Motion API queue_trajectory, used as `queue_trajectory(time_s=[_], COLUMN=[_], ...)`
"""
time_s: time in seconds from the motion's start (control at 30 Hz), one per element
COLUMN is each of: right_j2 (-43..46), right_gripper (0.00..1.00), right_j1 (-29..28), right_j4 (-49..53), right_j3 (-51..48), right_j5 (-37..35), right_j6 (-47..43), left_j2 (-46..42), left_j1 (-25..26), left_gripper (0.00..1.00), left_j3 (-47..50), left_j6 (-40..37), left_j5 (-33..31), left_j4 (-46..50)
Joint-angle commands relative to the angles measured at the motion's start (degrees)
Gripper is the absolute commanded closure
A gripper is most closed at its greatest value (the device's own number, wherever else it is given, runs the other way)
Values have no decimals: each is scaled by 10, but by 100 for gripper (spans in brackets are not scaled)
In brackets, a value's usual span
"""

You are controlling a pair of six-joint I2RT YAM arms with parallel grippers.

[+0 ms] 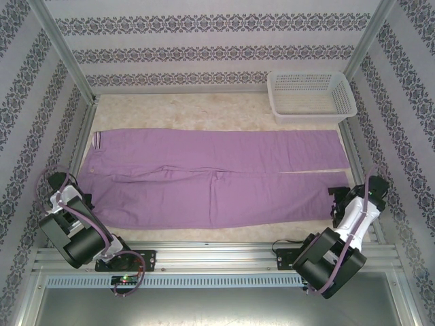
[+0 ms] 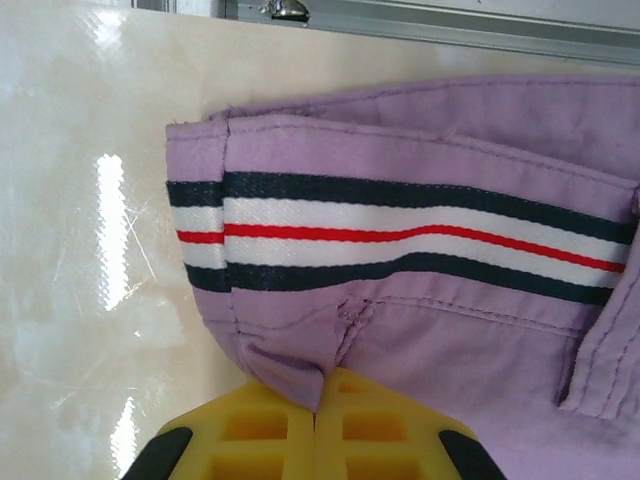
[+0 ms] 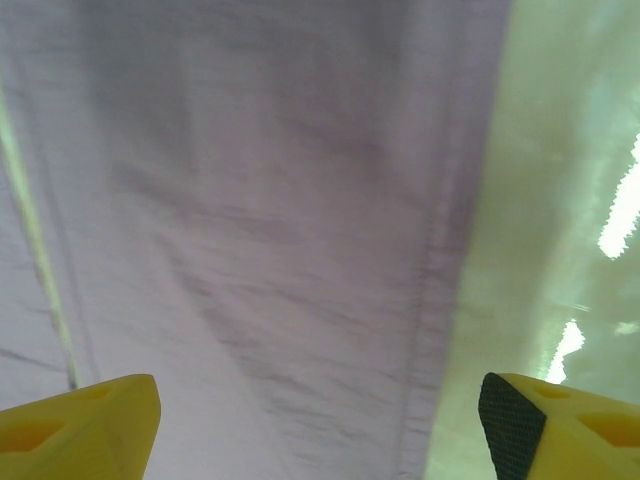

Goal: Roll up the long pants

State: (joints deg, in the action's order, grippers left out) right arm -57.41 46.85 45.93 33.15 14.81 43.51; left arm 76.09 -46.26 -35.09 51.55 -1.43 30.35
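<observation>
Long pants (image 1: 217, 180) lie flat on the counter (image 1: 177, 112), lengthwise left to right. Waistband at left, cuffs at right, the two legs side by side. Lilac fabric, a few shallow creases about mid-length.

Near edge, left: the left end effector (image 2: 315, 425) sits at the near corner of the waistband. Its yellow fingers (image 2: 250, 430) are pressed together with no gap. The tip of the waistband corner runs down into the seam between them, so it looks pinched there. In the left wrist view the inner waistband is turned up: a woven stripe (image 2: 400, 235), dark, white, red, white, dark, with glossy cream counter to its left.

Near edge, right: the right end effector (image 3: 320, 440) is spread wide over the cuff end of the near leg. One yellow finger (image 3: 80, 425) is above the fabric, the other above bare counter, so the two straddle the cloth's edge. Nothing is between them but the flat leg below. Cannot tell whether the fingers touch the cloth. From the top camera this end effector sits just beside the near leg's right end.

Far right corner: a white mesh basket (image 1: 309, 115), just beyond the far leg's cuff end and apart from it. Patterned wall panels (image 1: 204, 51) enclose the counter on three sides.
</observation>
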Motion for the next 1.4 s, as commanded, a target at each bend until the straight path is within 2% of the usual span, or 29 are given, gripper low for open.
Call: queue_trajectory(time_s=[0.0,0.23,0.33,0.37,0.47,0.5,0.57,0.63,0.87,0.97,1.1,1.37], right_j2=[-29,-124,-157,-170,-205,-216,-241,-242,-147,-115,-80,-157], right_gripper=[16,25,36,45,96,100,100,100,100,100,100,100], right_j1=[7,13,14,14,14,14,15,15,12,-2,-48,-112], right_j4=[-8,-63,-87,-91,-111,-118,-111,-103,-34,-13,-22,-15], right_j3=[-36,-27,-6,2,16,17,30,33,89,118,147,271], right_j5=[-28,-64,-67,-63,-72,-77,-78,-64,-53,-39,-61,-48], right_j6=[13,-5,-12,-16,-31,-38,-58,-73,-93,-64,-25,2], left_j2=[8,-3,-13,-17,-37,-47,-68,-75,-90,-125,-171,-132], left_j1=[-6,-6,-5,-6,-5,-6,-6,-6,-6,-6,-6,-6], left_gripper=[100,100,100,100,100,100,100,100,100,100,100,100], left_j3=[8,2,2,1,14,26,45,37,-30,-59,-82,-172], left_j6=[11,9,9,9,14,21,40,52,19,2,-12,20], left_j5=[17,23,22,23,35,42,58,55,27,-3,-20,75], left_j4=[-14,-4,-2,-2,-29,-49,-78,-59,61,130,156,153])
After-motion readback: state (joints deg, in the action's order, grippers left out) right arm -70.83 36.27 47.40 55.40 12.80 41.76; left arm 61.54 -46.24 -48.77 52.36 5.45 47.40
